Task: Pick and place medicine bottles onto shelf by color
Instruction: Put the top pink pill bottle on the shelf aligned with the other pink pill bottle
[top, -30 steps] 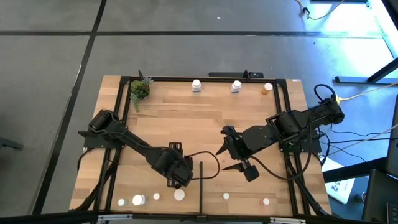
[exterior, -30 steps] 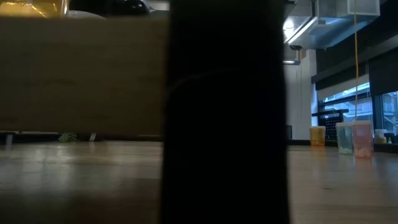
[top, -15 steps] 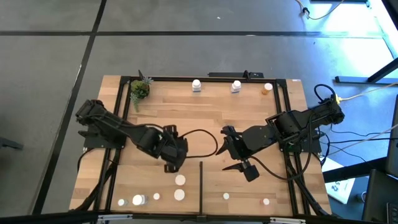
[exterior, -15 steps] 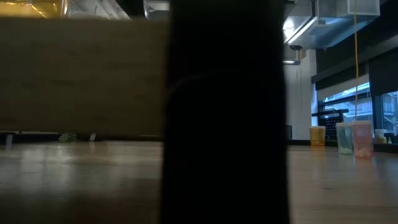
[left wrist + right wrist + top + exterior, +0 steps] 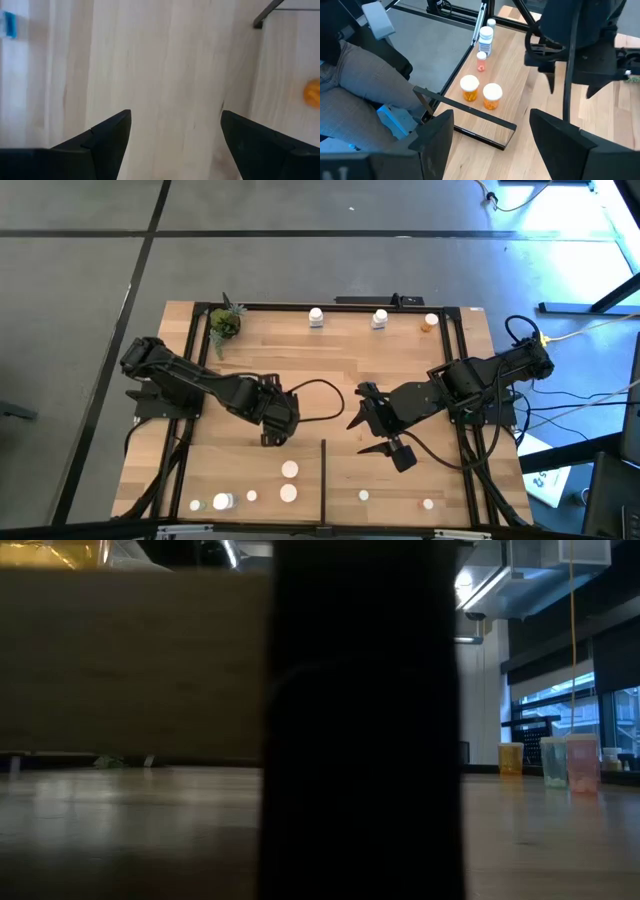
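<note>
A top-down view shows a light-wood shelf (image 5: 330, 370) framed by black metal bars, with two dark robot arms over it.

Judging by how the bottles lie, the sorting looks partly done. Along the near edge, left of the short black divider strip (image 5: 322, 480), stand several small bottles: two white-capped ones (image 5: 289, 470) (image 5: 288, 493) just beside each other, plus a few more (image 5: 222, 502) toward the near-left corner. The right wrist view shows that the two side-by-side bottles are orange with white caps (image 5: 492, 96) (image 5: 469, 88), with a taller white bottle (image 5: 485, 39) and smaller ones farther along the same edge. Right of the divider are two small bottles (image 5: 363, 495) (image 5: 428, 504) near the near edge. Still left along the far edge: two white bottles (image 5: 316, 317) (image 5: 379, 319) and an orange one (image 5: 430, 322) near the far-right corner. A small potted plant (image 5: 225, 323) sits at the far-left corner.

The left gripper (image 5: 272, 430) hangs over the middle of the shelf, left of centre, well apart from every bottle. In its wrist view the fingers (image 5: 105, 135) stand wide, with only bare wood between them; an orange bottle (image 5: 312, 93) shows at the picture's edge.

The right gripper (image 5: 375, 435) waits just right of centre, beside the divider's far end. Its fingers (image 5: 435, 131) also stand wide and hold nothing.

The low view is blocked by a dark upright shape.
</note>
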Motion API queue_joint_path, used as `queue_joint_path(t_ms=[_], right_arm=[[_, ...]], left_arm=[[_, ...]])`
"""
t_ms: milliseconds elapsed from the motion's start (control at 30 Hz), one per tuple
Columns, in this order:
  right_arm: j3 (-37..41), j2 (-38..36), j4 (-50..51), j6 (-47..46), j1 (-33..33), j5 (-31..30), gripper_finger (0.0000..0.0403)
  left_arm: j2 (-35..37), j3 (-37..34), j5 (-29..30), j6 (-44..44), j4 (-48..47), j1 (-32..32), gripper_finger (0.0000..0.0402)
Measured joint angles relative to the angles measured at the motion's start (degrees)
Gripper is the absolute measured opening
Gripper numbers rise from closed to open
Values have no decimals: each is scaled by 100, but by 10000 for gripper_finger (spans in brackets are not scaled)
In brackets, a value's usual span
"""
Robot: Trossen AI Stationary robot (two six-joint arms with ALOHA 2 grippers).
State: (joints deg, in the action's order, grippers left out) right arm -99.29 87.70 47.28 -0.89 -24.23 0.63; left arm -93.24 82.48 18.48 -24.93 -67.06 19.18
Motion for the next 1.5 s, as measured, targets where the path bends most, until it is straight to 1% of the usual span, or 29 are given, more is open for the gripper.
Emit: queue_joint_path(t_ms=[133,233,300,367,467,533,633,733,833,1000,1033,1067,1133,1233,1400,1500], right_arm=[[0,0,-169,138,20,1,264],[0,-3,-209,14,59,6,264],[0,-13,-99,-35,63,-3,264],[0,-34,2,-39,61,-6,264],[0,-122,346,-68,72,-47,264],[0,-222,525,-271,77,-328,264],[0,-386,854,-671,83,-904,264],[0,-533,1354,-1271,79,-1432,264],[0,-654,1972,-2181,76,-1848,264],[0,-715,3354,-4318,76,-2486,264],[0,-713,3644,-4755,76,-2514,264],[0,-718,3872,-5096,78,-2469,264],[0,-728,4140,-5441,79,-2270,264],[0,-717,4276,-5645,76,-1821,264],[0,-713,4070,-5745,76,-1316,264],[1,-712,4278,-6088,76,-1061,264]], left_arm=[[232,-179,20,-9,148,-60,302],[538,-334,69,10,197,-97,302],[788,-479,73,48,514,-126,302],[1059,-695,136,9,489,-126,302],[1536,-1061,195,-40,818,-125,302],[1847,-1312,203,-133,1049,-120,302],[2223,-1634,231,-151,1272,-78,302],[2506,-1875,303,-154,1408,-78,302],[2627,-1931,337,-150,1447,-78,302],[2670,-1933,343,-28,1448,-78,302],[2670,-1933,343,2,1448,-78,302],[2672,-1933,343,15,1448,-78,302],[2671,-1933,345,23,1448,-78,302],[2666,-1933,362,126,1468,-78,302],[2665,-1933,363,149,1552,-78,302],[2663,-1933,363,149,1551,-78,302]])
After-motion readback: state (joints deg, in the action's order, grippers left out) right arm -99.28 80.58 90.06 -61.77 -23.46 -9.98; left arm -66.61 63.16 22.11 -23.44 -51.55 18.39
